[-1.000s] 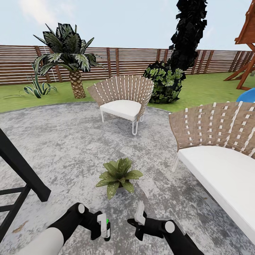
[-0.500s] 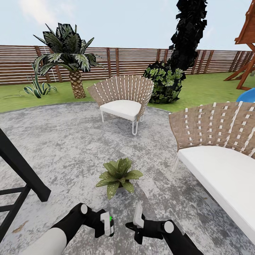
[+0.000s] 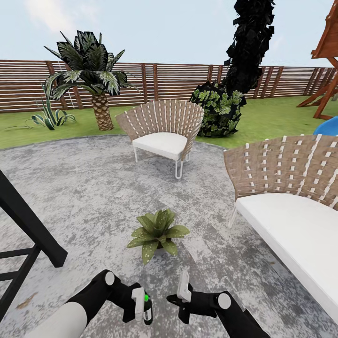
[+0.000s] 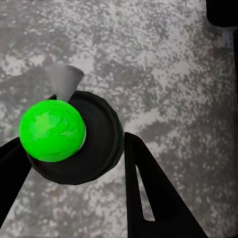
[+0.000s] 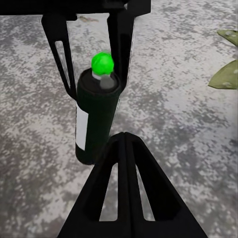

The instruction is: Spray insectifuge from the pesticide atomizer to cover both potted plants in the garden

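The pesticide atomizer [image 3: 147, 310] is a small dark bottle with a bright green ball on top. It stands upright between the fingers of my left gripper [image 3: 141, 304], which is shut on it just above the speckled patio [image 3: 84, 188]. The left wrist view looks down on the atomizer's green top [image 4: 51, 130]. In the right wrist view the atomizer [image 5: 96, 116] stands between the left fingers [image 5: 60, 49]. My right gripper [image 3: 184, 287] is shut and empty, a hand's width to the bottle's right. One potted plant [image 3: 157, 232] sits just ahead of both grippers, its leaves [image 5: 225, 74] at that view's edge.
A woven chair with a white cushion [image 3: 162, 136] stands beyond the plant, and a wider one [image 3: 291, 206] at the right. A black frame [image 3: 28, 220] juts in at the left. A palm [image 3: 96, 80], a dark bush [image 3: 218, 110] and the slat fence [image 3: 164, 80] line the lawn.
My left gripper has carried the atomizer a little to the right and then slightly down. The right gripper has edged a little toward it. The view has not shifted.
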